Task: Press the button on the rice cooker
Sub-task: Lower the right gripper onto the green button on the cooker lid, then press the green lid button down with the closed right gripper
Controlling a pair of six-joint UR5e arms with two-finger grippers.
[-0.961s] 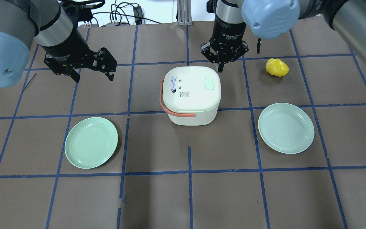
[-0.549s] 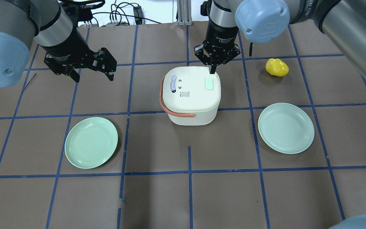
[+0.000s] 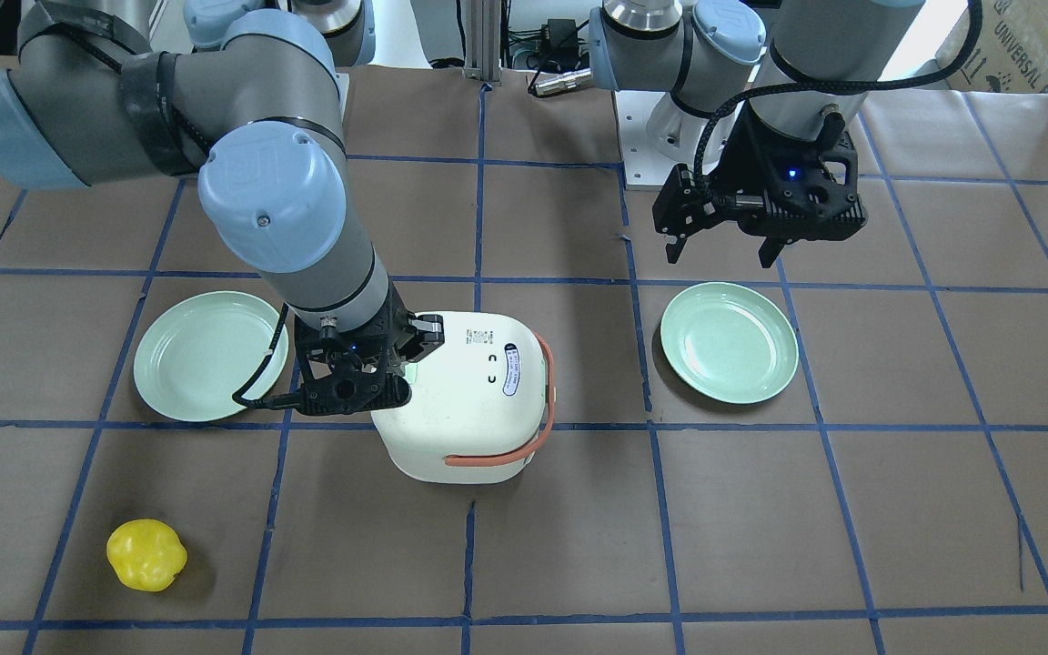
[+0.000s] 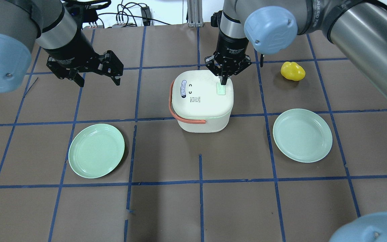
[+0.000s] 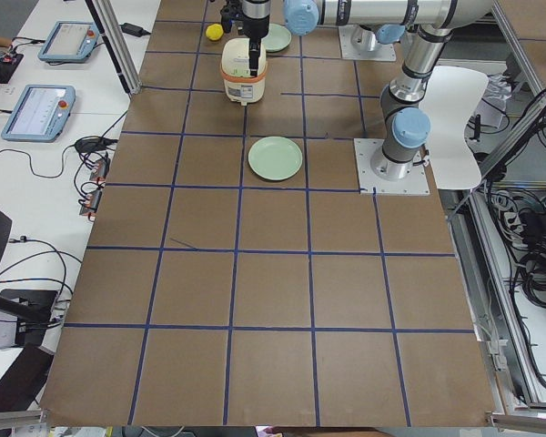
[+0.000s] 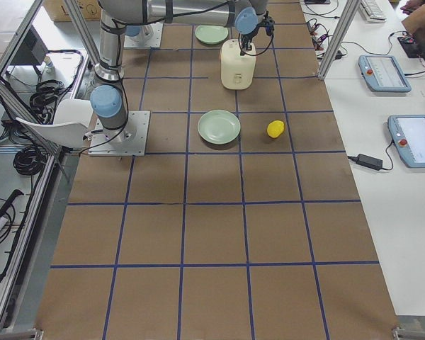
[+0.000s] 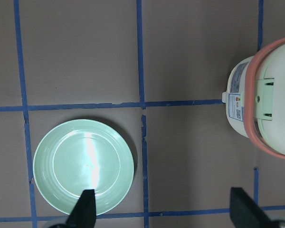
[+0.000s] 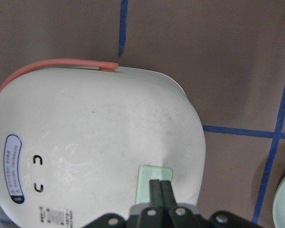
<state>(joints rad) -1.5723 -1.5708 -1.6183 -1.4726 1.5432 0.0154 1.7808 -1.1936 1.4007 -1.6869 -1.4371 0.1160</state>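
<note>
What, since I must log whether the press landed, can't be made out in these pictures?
- Contact on the button: in the right wrist view the shut fingers of the right gripper cover the touching spot.
- Front-facing view: that gripper's body hides nearly all of the button.
- Label print on the rice cooker: too small in every view.
- Side views: cooker and gripper too small to judge a press.

Table (image 4: 166,215): covered in brown paper, divided into squares by blue tape (image 4: 166,183). As seen from overhead:
- Left plate (image 4: 96,151): pale green, near left.
- Right plate (image 4: 302,135): pale green, near right.
- Yellow pepper (image 4: 292,71): far right, beyond the right plate and well apart from it.
</note>
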